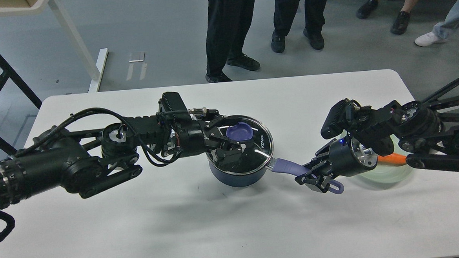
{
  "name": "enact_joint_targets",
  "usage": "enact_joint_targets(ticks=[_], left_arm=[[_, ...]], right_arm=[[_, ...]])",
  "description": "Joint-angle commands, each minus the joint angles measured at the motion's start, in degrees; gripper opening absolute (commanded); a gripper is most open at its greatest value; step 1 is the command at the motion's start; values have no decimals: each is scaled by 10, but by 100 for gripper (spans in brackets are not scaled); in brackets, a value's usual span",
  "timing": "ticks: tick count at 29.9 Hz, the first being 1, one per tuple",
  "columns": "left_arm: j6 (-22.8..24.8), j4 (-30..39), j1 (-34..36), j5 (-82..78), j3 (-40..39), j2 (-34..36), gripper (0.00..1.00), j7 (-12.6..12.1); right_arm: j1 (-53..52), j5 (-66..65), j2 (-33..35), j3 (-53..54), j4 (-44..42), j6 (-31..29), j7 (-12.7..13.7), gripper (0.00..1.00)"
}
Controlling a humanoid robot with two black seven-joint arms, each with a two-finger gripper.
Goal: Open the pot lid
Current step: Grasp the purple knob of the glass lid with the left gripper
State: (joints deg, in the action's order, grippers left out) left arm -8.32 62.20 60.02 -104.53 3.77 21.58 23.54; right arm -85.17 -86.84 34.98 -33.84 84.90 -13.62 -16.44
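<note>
A dark blue pot stands mid-table with its glass lid on it; the lid has a round blue knob. My left gripper reaches in from the left. Its fingers are spread on either side of the knob, low beside it. I cannot tell whether they touch it. The pot's purple handle points right. My right gripper is shut on the handle near its far end.
A pale green plate with an orange carrot lies under my right arm at the right. People's legs stand just beyond the table's far edge. A white desk leg is at the back left.
</note>
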Motion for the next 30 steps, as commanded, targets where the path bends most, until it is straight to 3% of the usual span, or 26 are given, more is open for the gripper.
enact_joint_targets(ticks=[1, 9, 14, 17, 30], left_arm=[[-1, -5, -3, 0, 6, 0, 78, 0], [-3, -6, -10, -1, 7, 0, 75, 2], [-5, -6, -10, -3, 7, 4, 51, 3], [-5, -6, -10, -3, 6, 6, 45, 3], [-5, -2, -3, 2, 3, 15, 43, 4]], right_arm=[[3, 0, 0, 0, 0, 0, 0, 25], [1, 0, 0, 0, 0, 0, 0, 25], [-1, 1, 0, 0, 0, 0, 0, 26], [-1, 1, 0, 0, 1, 0, 0, 27], [-6, 2, 0, 0, 1, -2, 0, 27]])
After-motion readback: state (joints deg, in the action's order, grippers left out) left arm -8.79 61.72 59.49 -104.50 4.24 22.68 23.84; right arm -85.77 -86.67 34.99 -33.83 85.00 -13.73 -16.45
